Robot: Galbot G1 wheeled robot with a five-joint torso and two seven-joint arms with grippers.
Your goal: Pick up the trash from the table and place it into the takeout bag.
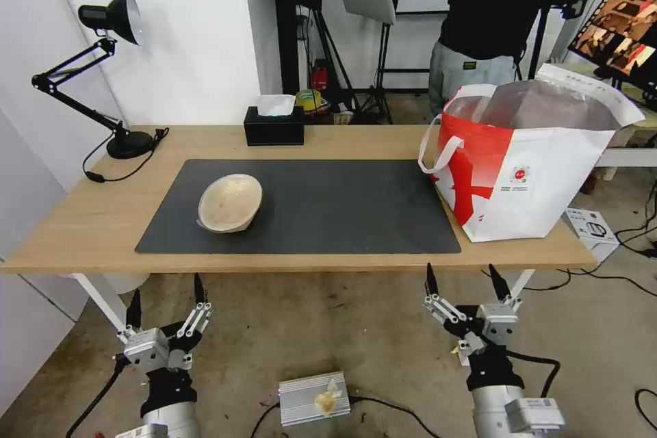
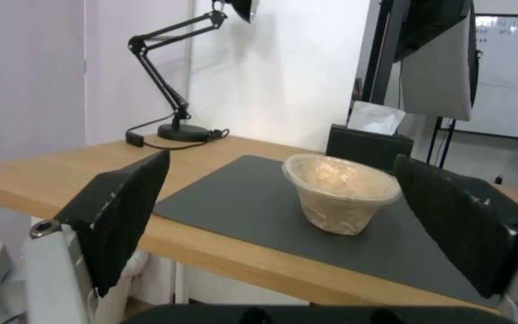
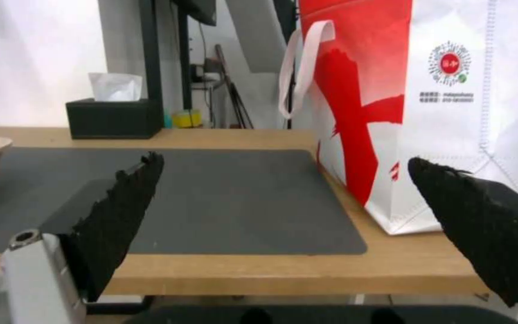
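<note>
Grippers left (image 1: 166, 298) and right (image 1: 467, 282) splayed wide; round beige bowl (image 1: 230, 202) on matte mat (image 1: 342, 205).

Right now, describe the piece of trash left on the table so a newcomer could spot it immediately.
On the long light-wood table lies a dark grey mat; on the mat's left part, well apart from the takeout bag at the right end, sits a beige lidded paper bowl. It is upright so its clear lid faces up, unlike the black tissue box behind.

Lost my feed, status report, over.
Left claw and right claw open, empty, below table edge. Beige bowl on mat, upright. Takeout bag open at right end. Nothing blocking.
</note>
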